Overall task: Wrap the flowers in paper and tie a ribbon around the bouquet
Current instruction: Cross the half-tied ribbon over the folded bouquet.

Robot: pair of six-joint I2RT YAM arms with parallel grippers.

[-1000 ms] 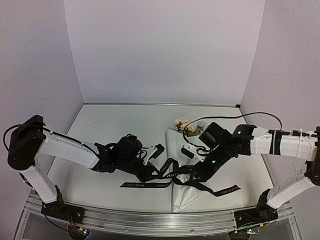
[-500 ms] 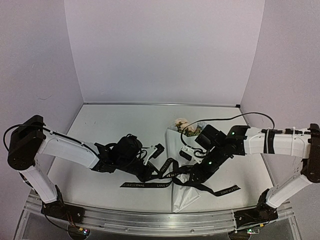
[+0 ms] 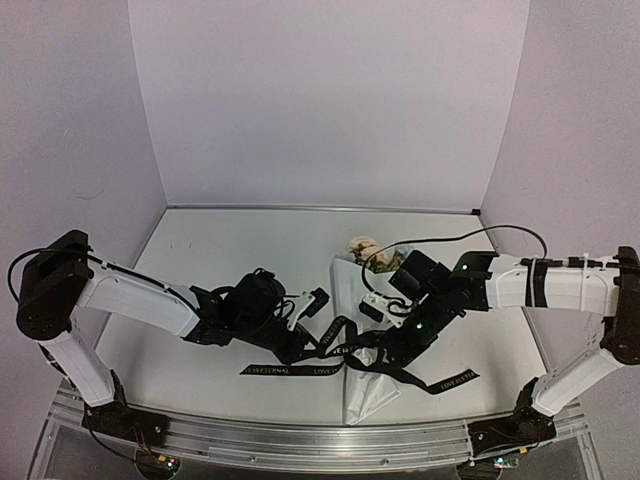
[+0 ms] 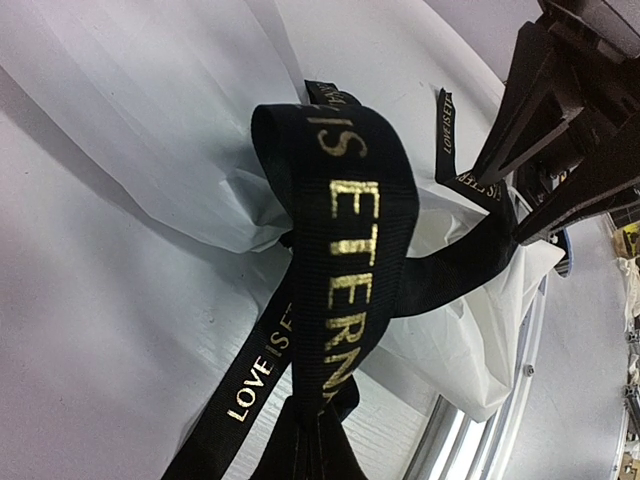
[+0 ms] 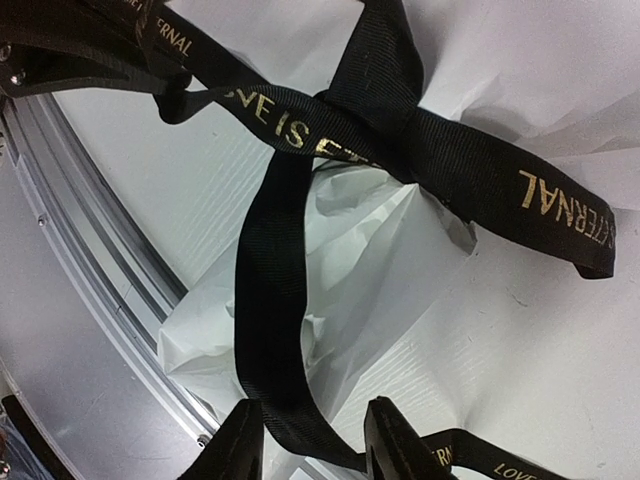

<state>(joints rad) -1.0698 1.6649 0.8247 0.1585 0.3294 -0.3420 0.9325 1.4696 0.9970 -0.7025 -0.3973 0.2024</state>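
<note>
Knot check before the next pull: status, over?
Left gripper shut on the ribbon. Right gripper open, a strand between its fingers. Ribbon crossed over the paper, not tight. Nothing blocking.

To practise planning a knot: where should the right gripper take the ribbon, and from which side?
The ribbon: take the straight single strand below the crossing, where it lies flat over the paper. Come along the strand from its lower end, as the right gripper stands, fingers either side.
</note>
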